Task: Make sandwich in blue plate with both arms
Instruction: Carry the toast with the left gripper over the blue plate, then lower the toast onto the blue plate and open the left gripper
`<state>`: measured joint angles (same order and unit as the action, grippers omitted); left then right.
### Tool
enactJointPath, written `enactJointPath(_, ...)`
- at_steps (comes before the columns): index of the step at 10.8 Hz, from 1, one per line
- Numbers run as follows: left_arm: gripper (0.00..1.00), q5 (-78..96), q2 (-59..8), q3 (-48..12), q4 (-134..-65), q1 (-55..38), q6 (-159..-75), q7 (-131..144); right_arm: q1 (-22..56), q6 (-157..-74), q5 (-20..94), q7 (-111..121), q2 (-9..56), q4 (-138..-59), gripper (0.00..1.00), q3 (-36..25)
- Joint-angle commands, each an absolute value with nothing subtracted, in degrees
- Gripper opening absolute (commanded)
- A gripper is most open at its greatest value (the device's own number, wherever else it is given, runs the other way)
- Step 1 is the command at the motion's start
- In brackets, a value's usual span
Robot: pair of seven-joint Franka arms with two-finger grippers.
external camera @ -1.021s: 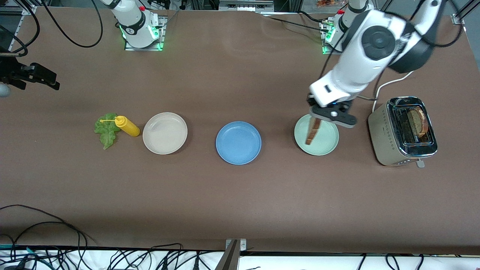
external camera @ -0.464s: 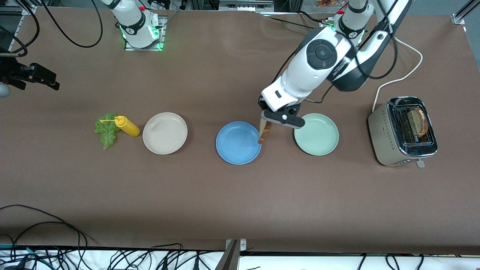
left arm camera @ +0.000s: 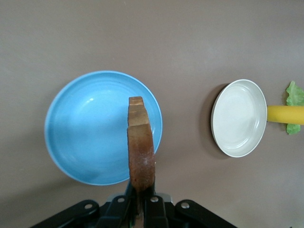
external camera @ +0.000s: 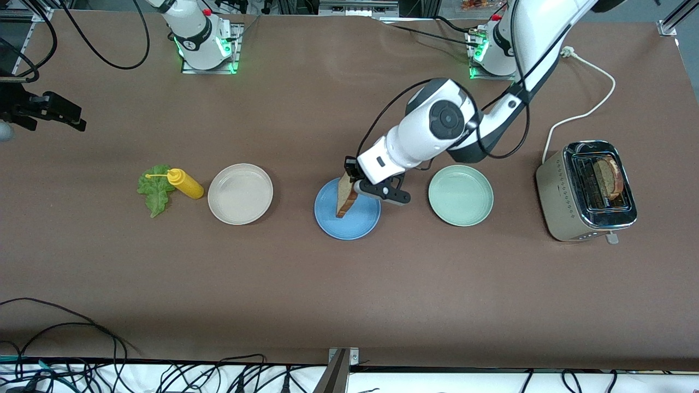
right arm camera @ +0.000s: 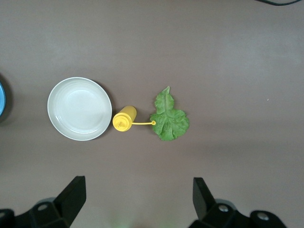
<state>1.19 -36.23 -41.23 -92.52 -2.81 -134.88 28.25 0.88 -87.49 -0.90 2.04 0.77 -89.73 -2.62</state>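
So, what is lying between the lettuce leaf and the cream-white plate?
The yellow squeeze bottle lies between the lettuce leaf and the cream-white plate, its nozzle toward the leaf. The front view and the right wrist view both show it.

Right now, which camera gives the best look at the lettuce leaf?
The right wrist view: the lettuce leaf lies whole and unobstructed beside the yellow bottle. The front view shows it small, partly under the bottle's cap strap. The left wrist view catches only a sliver at its edge.
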Motion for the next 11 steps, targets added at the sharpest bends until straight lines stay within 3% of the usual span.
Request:
enactJointPath(1, 0.0, 3.51, -44.63, -43.5, -87.63, -3.43, -138.85, 27.86, 0.7, -87.28, -0.35, 1.67, 1.05, -88.59, 1.0, -2.81)
enactJointPath(5, 0.0, 18.23, -47.11, -42.98, -86.84, -2.73, -139.4, 19.11, 0.7, -87.28, -0.35, 1.67, 1.05, -88.51, 1.0, -2.81)
enactJointPath(11, 0.0, 18.54, -47.2, -39.12, -86.92, -3.07, -139.39, 17.67, 0.7, -87.28, -0.35, 1.67, 1.05, -88.24, 1.0, -2.81)
